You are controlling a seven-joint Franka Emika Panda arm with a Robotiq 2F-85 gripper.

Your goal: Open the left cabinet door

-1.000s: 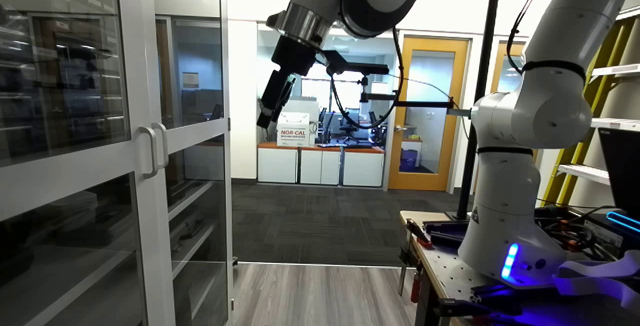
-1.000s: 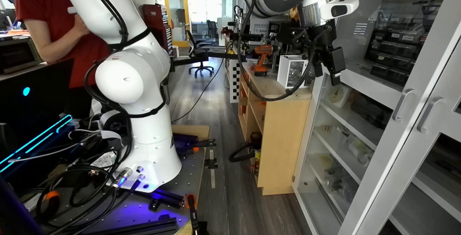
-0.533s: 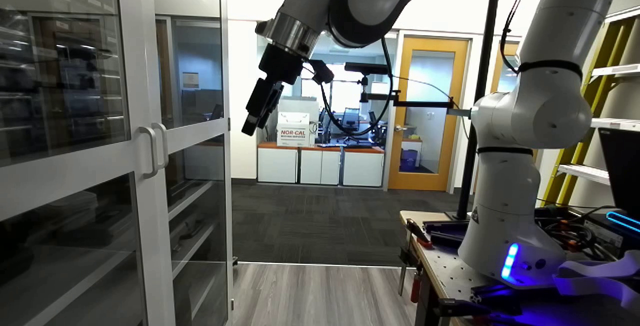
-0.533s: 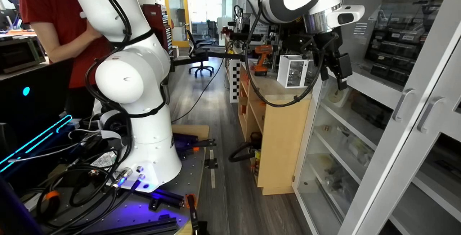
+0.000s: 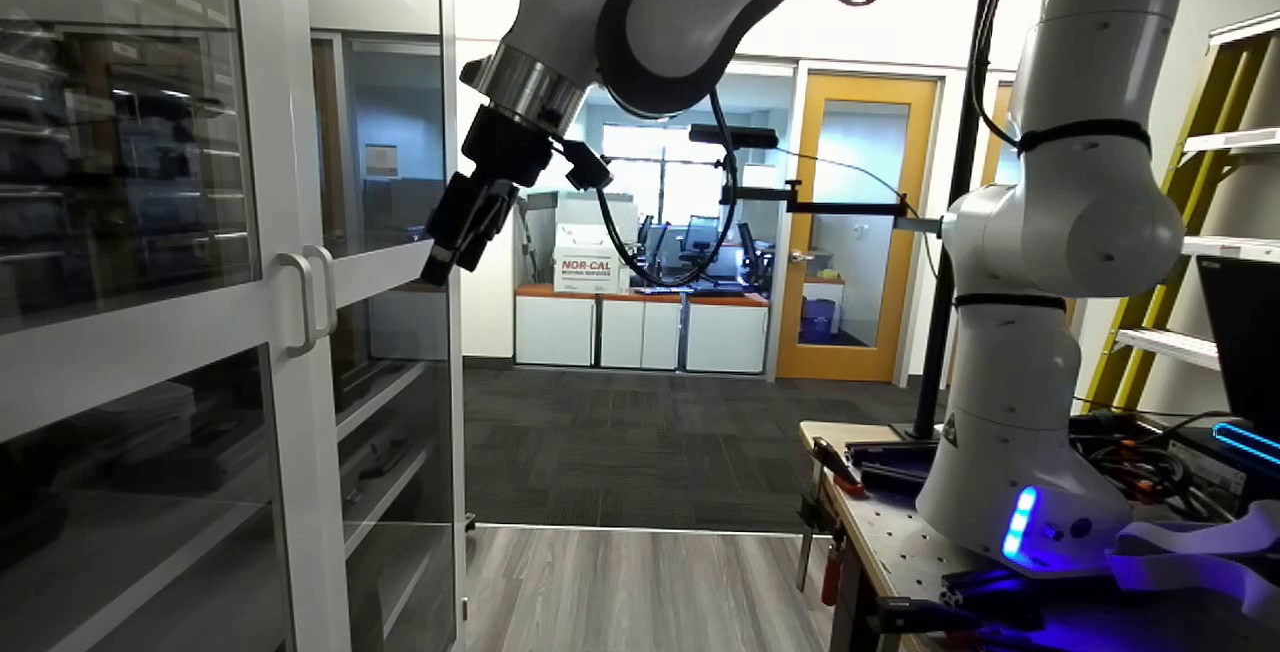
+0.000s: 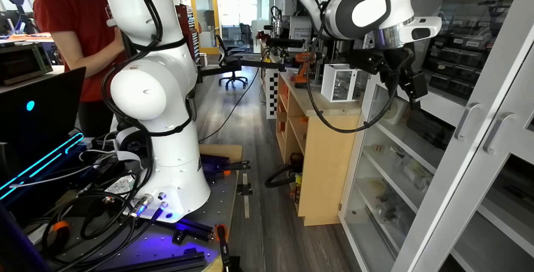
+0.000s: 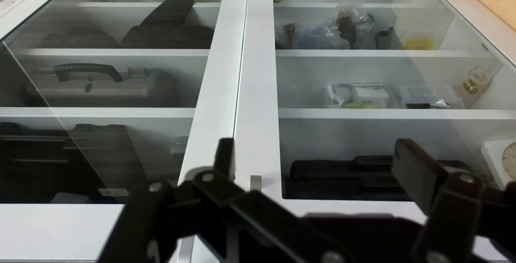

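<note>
Opening the left cabinet door (image 5: 150, 342): the pull is not yet begun

In an exterior view this door stands closed as the nearer one, beside the matching door (image 5: 385, 274). In the wrist view only a thin seam divides the two, so I judge that nothing of the opening is done. What is left is, I think, almost the whole work: to arrive, to take hold, and then to swing the door outward.

The end effector (image 7: 316, 156) hangs in the air in front of the doors; I take this as the approach. In both exterior views it is apart from this door's handle (image 5: 307, 304). Its fingers (image 7: 415, 174) are spread wide, and they hold nothing.
</note>
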